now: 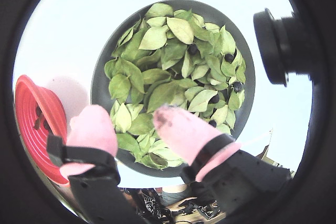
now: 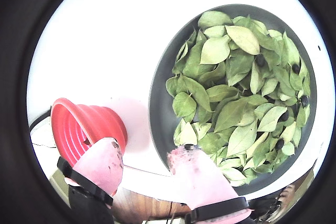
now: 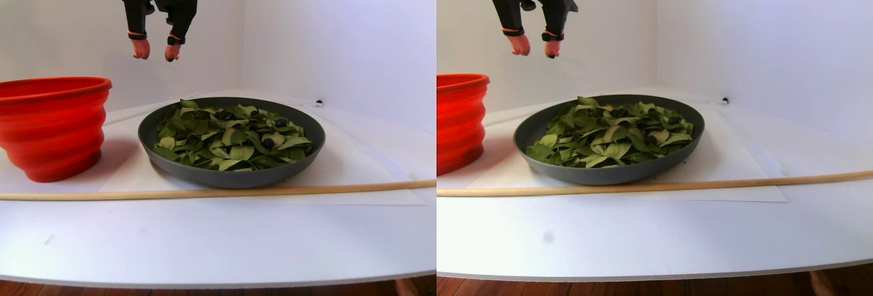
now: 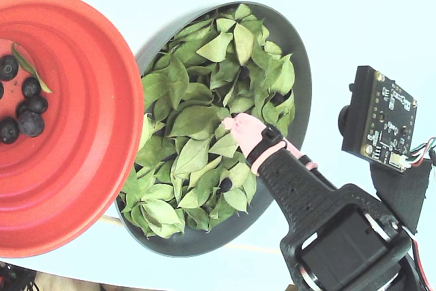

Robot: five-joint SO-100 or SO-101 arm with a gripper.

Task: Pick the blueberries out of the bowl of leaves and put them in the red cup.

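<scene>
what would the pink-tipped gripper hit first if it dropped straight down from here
Probably the small oval green leaves at the near edge of the shallow dark grey bowl; the open gripper hangs above them, though depth is unclear.

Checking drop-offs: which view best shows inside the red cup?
The fixed view: it looks straight into the red cup, showing several blueberries and one leaf. Both wrist views catch only a slanted slice of its interior; the stereo pair shows just its outer wall.
</scene>
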